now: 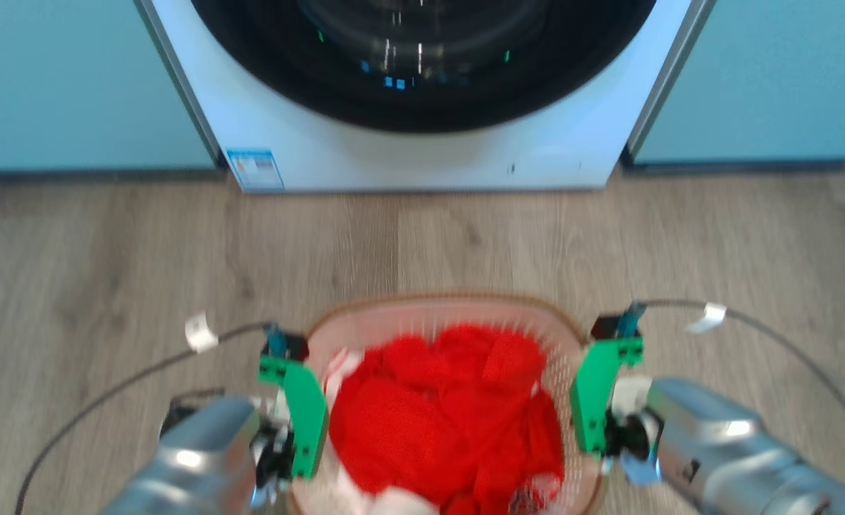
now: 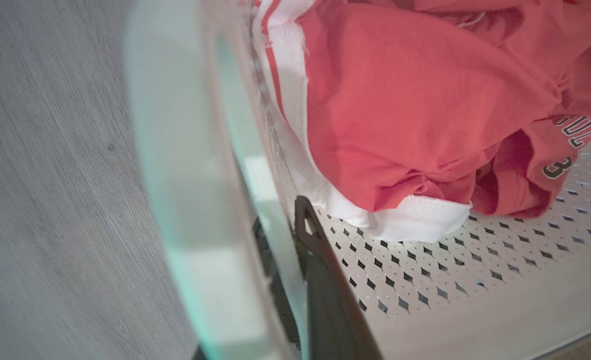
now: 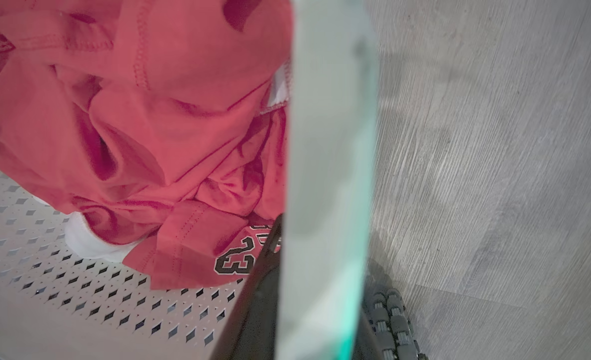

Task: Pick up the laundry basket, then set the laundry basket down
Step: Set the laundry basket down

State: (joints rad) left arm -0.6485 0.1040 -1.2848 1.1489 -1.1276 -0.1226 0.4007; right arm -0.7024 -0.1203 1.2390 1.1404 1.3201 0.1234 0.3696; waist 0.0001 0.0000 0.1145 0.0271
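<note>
Head view: laundry basket holding red clothes, over floor, apart from washer; left pincer, right pincer at its side rims. Left wrist view: left pincer clamped astride basket wall. Right wrist view: right pincer likewise.

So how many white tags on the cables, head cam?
2. One white tag on the left cable, left of the laundry basket; the other on the right cable, right of it. None look hidden.

1 basket, 1 washer, 1 L hand, 1 R hand.
</note>
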